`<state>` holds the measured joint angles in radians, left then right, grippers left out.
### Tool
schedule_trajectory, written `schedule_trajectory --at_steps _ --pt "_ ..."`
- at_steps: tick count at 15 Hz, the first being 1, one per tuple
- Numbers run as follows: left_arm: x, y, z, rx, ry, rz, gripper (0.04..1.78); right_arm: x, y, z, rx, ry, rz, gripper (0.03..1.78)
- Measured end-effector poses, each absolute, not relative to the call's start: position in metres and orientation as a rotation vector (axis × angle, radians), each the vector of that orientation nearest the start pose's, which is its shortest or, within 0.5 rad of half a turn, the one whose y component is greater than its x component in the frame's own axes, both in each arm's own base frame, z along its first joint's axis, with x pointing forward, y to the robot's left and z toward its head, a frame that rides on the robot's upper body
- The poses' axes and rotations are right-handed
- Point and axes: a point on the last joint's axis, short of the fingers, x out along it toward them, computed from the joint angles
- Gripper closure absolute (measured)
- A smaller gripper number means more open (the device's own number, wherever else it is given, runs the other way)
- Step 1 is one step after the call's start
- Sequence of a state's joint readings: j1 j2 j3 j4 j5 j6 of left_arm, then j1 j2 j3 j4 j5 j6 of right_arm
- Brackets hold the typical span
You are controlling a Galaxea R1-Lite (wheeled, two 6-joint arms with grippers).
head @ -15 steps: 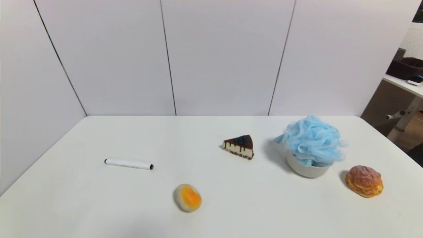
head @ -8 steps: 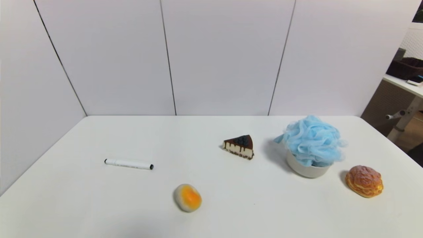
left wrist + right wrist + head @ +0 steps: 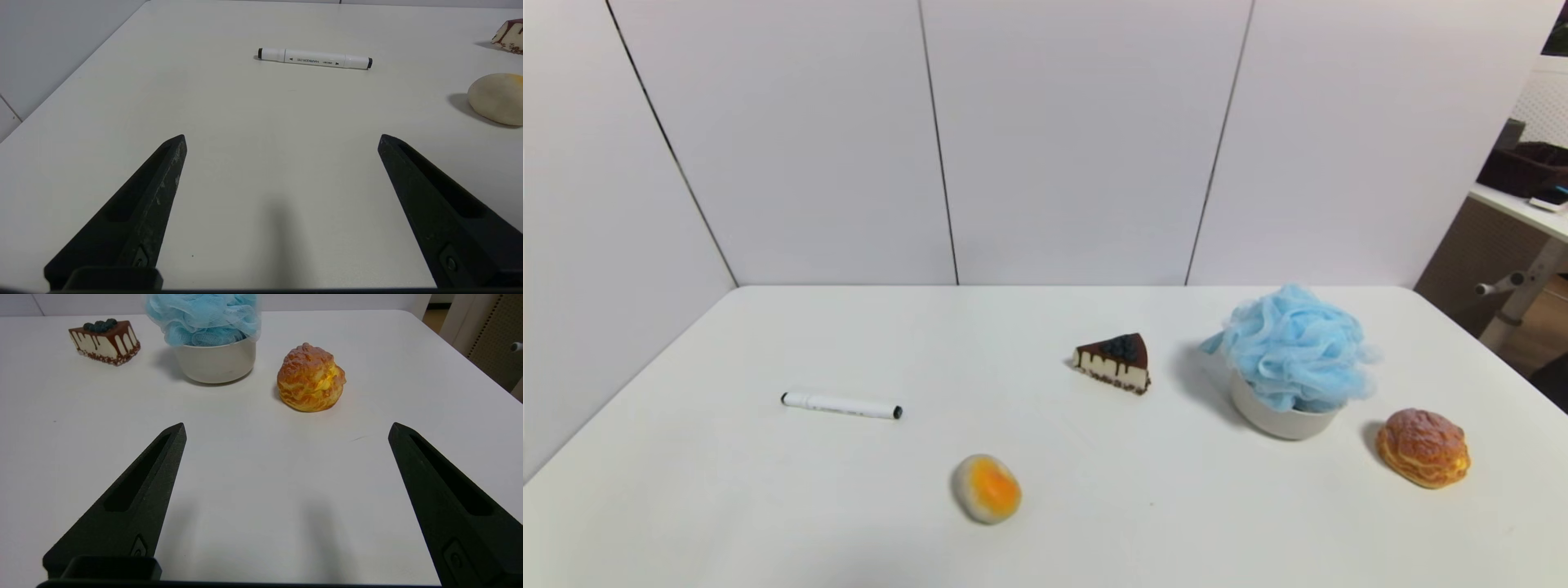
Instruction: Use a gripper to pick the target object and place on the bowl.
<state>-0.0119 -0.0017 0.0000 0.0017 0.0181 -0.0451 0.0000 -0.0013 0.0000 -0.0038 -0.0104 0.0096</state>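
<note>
Fluffy light blue mesh pouf (image 3: 1294,347) sitting in round beige-grey bowl (image 3: 1282,418), ahead of right pincer (image 3: 286,430) gaping wide; left pincer (image 3: 282,141) also gaping wide over white bench (image 3: 768,506)

The right hand (image 3: 286,428) hangs low over the white bench (image 3: 245,498), its two black fingers (image 3: 135,498) spread wide with nothing between them. Beyond the tips sits a cream puff (image 3: 310,377). Past it, the blue pouf (image 3: 202,316) rests in the bowl (image 3: 214,361), bulging over the rim. A cake slice (image 3: 105,341) lies beside the bowl.
</note>
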Motion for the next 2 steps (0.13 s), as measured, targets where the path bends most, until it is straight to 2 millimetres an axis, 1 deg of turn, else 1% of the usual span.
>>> schedule_trajectory --at_steps 2 --pt "-0.0229 0.0007 0.0753 -0.046 0.0 0.006 0.13 -0.0229 -0.0001 0.076 0.006 -0.006 -0.006 0.1"
